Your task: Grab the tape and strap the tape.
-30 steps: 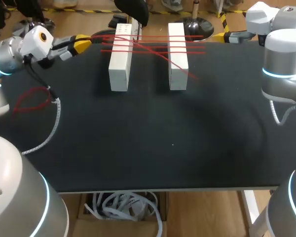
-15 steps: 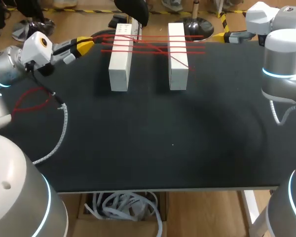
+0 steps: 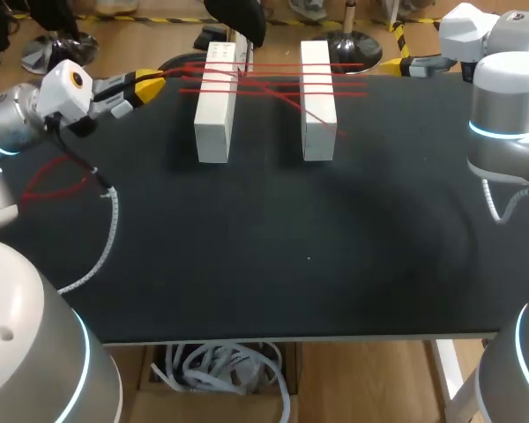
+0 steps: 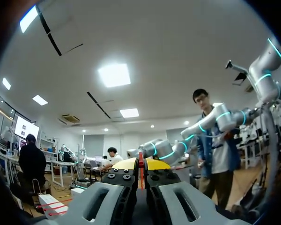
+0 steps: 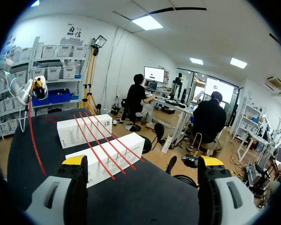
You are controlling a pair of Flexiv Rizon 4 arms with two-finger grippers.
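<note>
Where the black table (image 3: 291, 229) reaches its far left corner, the left gripper (image 3: 152, 85) hovers with its yellow tips pressed together on the red tape (image 3: 264, 83). The left wrist view shows the strand pinched upright between the closed fingers (image 4: 126, 164). From that grip the tape runs right across the far ends of two white blocks, the left block (image 3: 214, 106) and the right block (image 3: 316, 106). They lie side by side but apart, each lengthwise from near to far. Several strands cross both blocks roughly parallel, and one slants from the left block's far end down to the right block's near right side. A slack loop (image 3: 53, 181) of the same tape lies by the table's left edge, nearer than the left gripper. The right gripper (image 3: 395, 64) sits at the table's far edge, right of the right block, its fingers spread wide and well apart from the tape.
</note>
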